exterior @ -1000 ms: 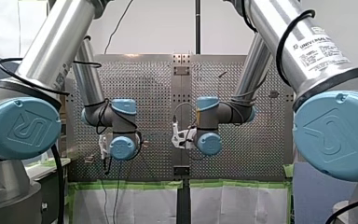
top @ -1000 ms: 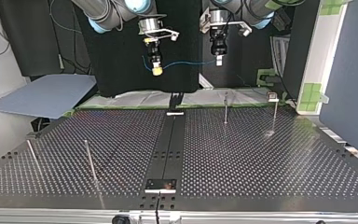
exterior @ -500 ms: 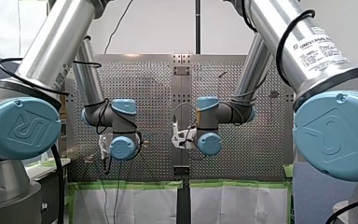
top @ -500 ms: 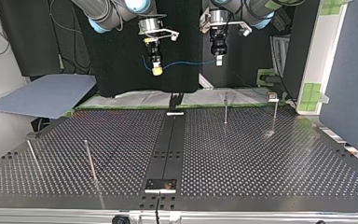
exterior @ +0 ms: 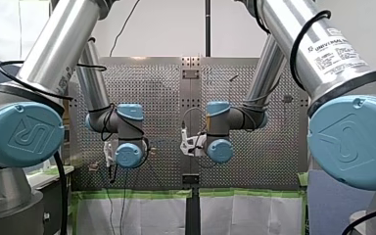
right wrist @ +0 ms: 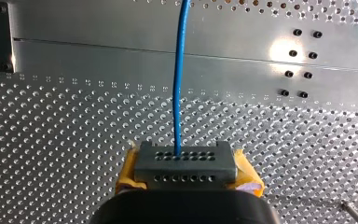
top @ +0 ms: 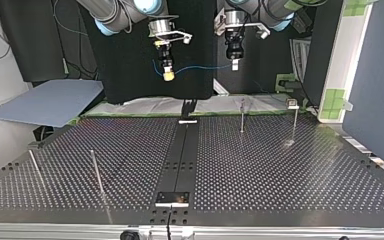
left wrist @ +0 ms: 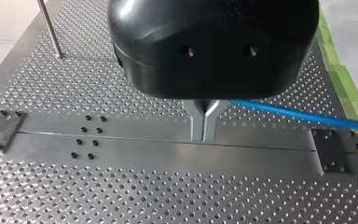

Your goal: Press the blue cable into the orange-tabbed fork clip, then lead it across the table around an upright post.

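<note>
- Top view, far left: outer post stands near the table edge. Inner post is beside it, toward the dark centre strip. Both are thin and bare, w/ no cable touching them.
- R gripper: hangs left of centre, well clear of the table, w/ yellow pads showing. Jaws are closed on the cable. In the R wrist view the cable comes out of a grey holed block btwn the pads and runs straight ahead over the strip.
- Cable: blue, thin, fully off the table. It spans gripper to gripper w/ a slight sag. A short bit curls out past the R gripper on the top view's left.
- L gripper: hangs right of centre, approx level w/ the other; black body, metal fingers. Fingertips are pressed together. In the L wrist view the cable is nipped up where the fingers fork, by the body, and leaves sideways.
- Further right: mid post stands upright near the far edge and right post is beyond it.
- A small part sits by the right post's top; too small to ID.
</note>
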Robot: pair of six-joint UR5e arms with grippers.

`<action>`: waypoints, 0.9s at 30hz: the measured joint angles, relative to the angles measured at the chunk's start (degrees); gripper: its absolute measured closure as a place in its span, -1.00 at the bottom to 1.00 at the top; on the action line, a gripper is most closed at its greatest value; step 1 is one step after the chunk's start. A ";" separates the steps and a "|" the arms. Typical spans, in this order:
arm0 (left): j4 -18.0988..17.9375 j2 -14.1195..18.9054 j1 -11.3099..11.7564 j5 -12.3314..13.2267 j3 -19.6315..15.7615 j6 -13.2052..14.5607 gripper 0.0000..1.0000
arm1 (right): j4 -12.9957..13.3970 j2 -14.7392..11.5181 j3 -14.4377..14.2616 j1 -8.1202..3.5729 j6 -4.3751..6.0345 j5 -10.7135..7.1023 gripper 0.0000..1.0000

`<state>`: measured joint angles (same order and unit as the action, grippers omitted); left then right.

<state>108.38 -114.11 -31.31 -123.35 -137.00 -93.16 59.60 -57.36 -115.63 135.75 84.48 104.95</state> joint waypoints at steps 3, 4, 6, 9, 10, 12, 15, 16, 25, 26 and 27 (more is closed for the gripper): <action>0.01 0.00 0.01 -0.01 0.00 0.00 0.97 | 0.00 0.00 0.00 0.00 0.00 0.00 1.00; 0.03 0.00 0.03 -0.03 0.01 0.00 0.97 | -0.01 0.00 0.00 0.00 0.00 0.00 1.00; 0.32 -0.29 -0.21 -0.13 -0.03 -0.04 0.97 | -0.04 -0.03 0.00 -0.02 0.00 0.00 1.00; 1.02 -1.44 -0.90 -0.23 -0.07 -0.07 0.97 | -0.07 -0.06 0.00 -0.06 0.00 0.00 1.00; 1.15 -1.91 -1.04 -0.24 -0.07 -0.08 0.97 | -0.08 -0.07 0.00 -0.07 0.00 0.00 1.00; 1.30 -2.91 -1.21 -0.25 -0.07 -0.08 0.97 | -0.08 -0.08 0.00 -0.07 0.00 0.00 1.00; 1.38 -3.60 -1.29 -0.26 -0.08 -0.09 0.97 | -0.09 -0.09 0.00 -0.09 0.00 0.00 1.00; 1.38 -3.69 -1.29 -0.26 -0.09 -0.09 0.97 | -0.09 -0.09 0.00 -0.08 0.00 0.00 1.00; 1.41 -3.85 -1.32 -0.26 -0.09 -0.09 0.97 | -0.09 -0.09 0.00 -0.09 0.00 0.00 1.00; 1.41 -3.86 -1.32 -0.26 -0.09 -0.09 0.97 | -0.09 -0.09 0.00 -0.09 0.00 0.00 1.00; 1.41 -3.86 -1.32 -0.27 -0.09 -0.09 0.97 | -0.09 -0.09 0.00 -0.09 0.00 0.00 1.00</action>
<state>109.79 -117.97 -32.63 -123.62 -137.09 -93.25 59.51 -57.45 -115.63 135.66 84.48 104.95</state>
